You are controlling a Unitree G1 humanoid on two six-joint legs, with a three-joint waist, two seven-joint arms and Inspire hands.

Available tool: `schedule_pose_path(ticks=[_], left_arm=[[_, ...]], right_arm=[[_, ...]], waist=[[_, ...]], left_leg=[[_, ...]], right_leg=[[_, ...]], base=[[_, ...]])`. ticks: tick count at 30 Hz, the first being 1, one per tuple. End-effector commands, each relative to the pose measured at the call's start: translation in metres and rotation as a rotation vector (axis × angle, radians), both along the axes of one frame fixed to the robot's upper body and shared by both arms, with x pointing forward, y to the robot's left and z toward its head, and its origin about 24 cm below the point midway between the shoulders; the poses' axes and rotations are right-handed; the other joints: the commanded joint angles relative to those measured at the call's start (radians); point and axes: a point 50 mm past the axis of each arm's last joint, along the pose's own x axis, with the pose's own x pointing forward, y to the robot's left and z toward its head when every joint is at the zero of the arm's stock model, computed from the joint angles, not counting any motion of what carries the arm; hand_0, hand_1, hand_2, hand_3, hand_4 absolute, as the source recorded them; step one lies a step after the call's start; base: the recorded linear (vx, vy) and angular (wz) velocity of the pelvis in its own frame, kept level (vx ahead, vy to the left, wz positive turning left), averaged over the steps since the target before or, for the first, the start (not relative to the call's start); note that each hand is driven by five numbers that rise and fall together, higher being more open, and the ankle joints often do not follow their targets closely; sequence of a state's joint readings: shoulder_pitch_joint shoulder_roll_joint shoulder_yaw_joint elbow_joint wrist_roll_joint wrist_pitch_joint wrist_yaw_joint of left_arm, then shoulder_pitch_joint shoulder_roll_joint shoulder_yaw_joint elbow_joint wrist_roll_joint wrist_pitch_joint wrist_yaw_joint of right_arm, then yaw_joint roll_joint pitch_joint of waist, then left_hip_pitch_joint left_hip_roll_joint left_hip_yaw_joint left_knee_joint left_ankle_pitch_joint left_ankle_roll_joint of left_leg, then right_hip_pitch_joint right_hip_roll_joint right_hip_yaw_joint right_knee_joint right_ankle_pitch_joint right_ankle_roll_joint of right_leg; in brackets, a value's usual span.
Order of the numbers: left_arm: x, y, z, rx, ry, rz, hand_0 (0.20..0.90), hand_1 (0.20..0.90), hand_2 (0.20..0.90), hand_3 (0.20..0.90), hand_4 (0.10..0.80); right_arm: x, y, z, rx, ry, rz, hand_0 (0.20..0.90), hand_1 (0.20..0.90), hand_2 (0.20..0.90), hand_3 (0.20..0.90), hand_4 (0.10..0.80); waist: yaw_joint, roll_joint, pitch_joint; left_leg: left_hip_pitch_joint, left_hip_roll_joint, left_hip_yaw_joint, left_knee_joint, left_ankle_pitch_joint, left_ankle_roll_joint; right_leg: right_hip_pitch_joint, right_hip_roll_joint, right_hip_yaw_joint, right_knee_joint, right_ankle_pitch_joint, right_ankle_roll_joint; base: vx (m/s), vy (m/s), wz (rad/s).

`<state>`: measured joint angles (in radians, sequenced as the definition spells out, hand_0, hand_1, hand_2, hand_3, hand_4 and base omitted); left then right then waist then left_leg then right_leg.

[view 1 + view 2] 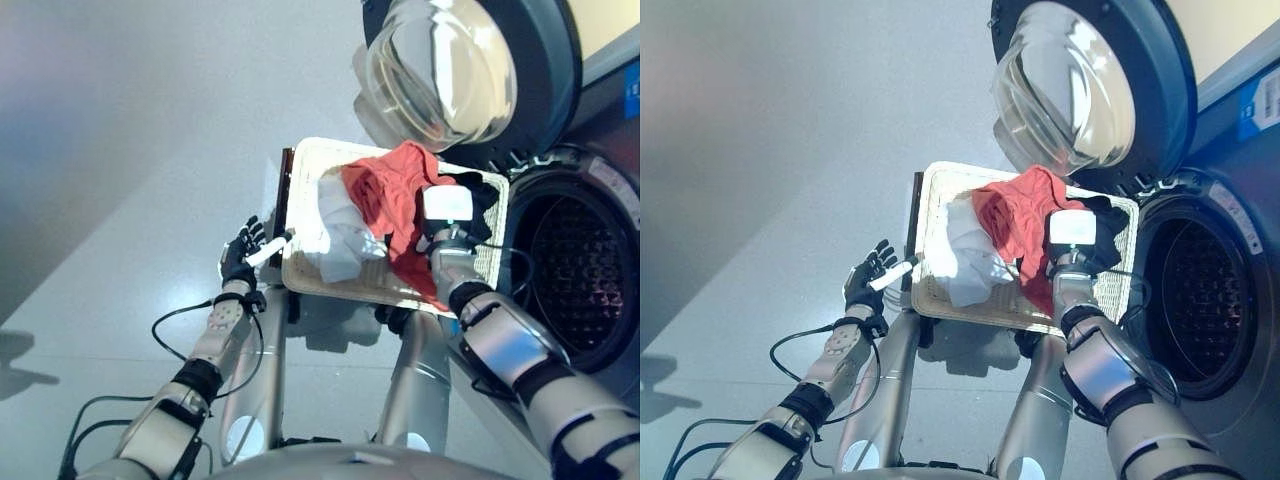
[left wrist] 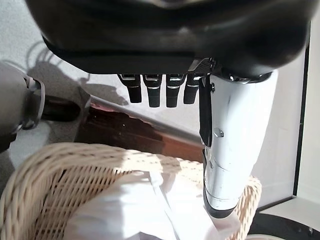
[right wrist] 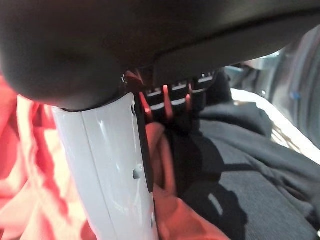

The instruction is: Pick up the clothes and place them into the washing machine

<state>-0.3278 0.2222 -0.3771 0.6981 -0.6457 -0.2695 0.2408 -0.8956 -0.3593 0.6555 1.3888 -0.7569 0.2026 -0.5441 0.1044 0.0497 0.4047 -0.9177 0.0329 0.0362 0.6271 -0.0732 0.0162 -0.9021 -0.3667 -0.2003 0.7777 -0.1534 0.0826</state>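
Observation:
A wicker basket [image 1: 300, 272] holds a white garment [image 1: 340, 235], a red garment [image 1: 385, 190] and a black garment [image 1: 482, 196]. My right hand [image 1: 445, 226] is down in the basket where red meets black. In the right wrist view its fingers [image 3: 172, 100] are open and red cloth [image 3: 165, 150] is bunched between them and the white-covered thumb [image 3: 110, 165]. My left hand [image 1: 240, 256] hovers just outside the basket's left rim, fingers straight and spread, its thumb [image 2: 235, 150] reaching over the rim [image 2: 75, 160], holding nothing.
The washing machine's dark drum opening [image 1: 580, 270] is right of the basket. Its round glass door [image 1: 450, 70] is swung open above the basket's far side. Grey floor [image 1: 120, 150] lies to the left.

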Motion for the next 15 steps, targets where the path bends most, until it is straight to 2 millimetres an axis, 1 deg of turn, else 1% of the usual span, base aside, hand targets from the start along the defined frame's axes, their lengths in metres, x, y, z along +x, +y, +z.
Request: schedule_pose_path(ticks=[1, 9, 10, 11, 12, 15], left_arm=[[0.0067, -0.0079, 0.028, -0.013, -0.156, -0.053, 0.9, 0.9, 0.9, 0.9, 0.8], [0.0075, -0.009, 0.0287, -0.013, -0.157, -0.059, 0.9, 0.9, 0.9, 0.9, 0.8], [0.0075, -0.0095, 0.0289, -0.015, -0.158, -0.06, 0.9, 0.9, 0.9, 0.9, 0.8], [0.0075, -0.0095, 0.0289, -0.015, -0.158, -0.06, 0.9, 0.9, 0.9, 0.9, 0.8], [0.0071, -0.0089, 0.0279, -0.014, -0.154, -0.058, 0.9, 0.9, 0.9, 0.9, 0.8], [0.0072, -0.0083, 0.0274, -0.013, -0.151, -0.052, 0.9, 0.9, 0.9, 0.9, 0.8]], right_arm=[[0.0186, -0.0081, 0.0474, -0.161, -0.116, 0.05, 0.9, 0.9, 0.9, 0.9, 0.8], [0.0221, -0.007, 0.055, -0.227, -0.105, 0.067, 0.9, 0.9, 0.9, 0.9, 0.8], [0.0225, -0.0057, 0.0546, -0.222, -0.1, 0.067, 0.507, 0.507, 0.507, 0.507, 0.52], [0.0225, -0.0057, 0.0546, -0.222, -0.1, 0.067, 0.433, 0.433, 0.433, 0.433, 0.467], [0.0229, -0.0059, 0.056, -0.217, -0.105, 0.063, 0.2, 0.2, 0.2, 0.2, 0.3], [0.0229, -0.0038, 0.0551, -0.182, -0.118, 0.062, 0.2, 0.2, 0.2, 0.2, 0.3]], waist=[[0.04, 0.042, -0.027], [0.04, 0.04, -0.03], [0.039, 0.039, -0.03], [0.039, 0.039, -0.03], [0.038, 0.039, -0.029], [0.033, 0.038, -0.03]], left_leg=[[0.007, 0.02, -0.036, 0.083, -0.103, -0.059], [-0.021, 0.016, -0.048, 0.091, -0.101, -0.061], [-0.026, 0.016, -0.051, 0.095, -0.101, -0.062], [-0.026, 0.016, -0.051, 0.095, -0.101, -0.062], [-0.028, 0.017, -0.052, 0.096, -0.1, -0.062], [-0.038, 0.017, -0.052, 0.097, -0.098, -0.061]], right_leg=[[0.011, 0.011, 0.051, -0.04, 0.051, 0.049], [-0.024, 0.011, 0.057, -0.012, 0.036, 0.043], [-0.028, 0.01, 0.058, -0.007, 0.034, 0.042], [-0.028, 0.01, 0.058, -0.007, 0.034, 0.042], [-0.03, 0.011, 0.059, -0.004, 0.033, 0.041], [-0.044, 0.014, 0.062, 0.001, 0.033, 0.039]], base=[[0.002, -0.009, 0.03], [0.001, -0.011, 0.05], [0.0, 0.0, 0.0], [-0.004, -0.017, 0.06], [-0.008, -0.003, 0.06], [-0.006, 0.0, 0.02]])
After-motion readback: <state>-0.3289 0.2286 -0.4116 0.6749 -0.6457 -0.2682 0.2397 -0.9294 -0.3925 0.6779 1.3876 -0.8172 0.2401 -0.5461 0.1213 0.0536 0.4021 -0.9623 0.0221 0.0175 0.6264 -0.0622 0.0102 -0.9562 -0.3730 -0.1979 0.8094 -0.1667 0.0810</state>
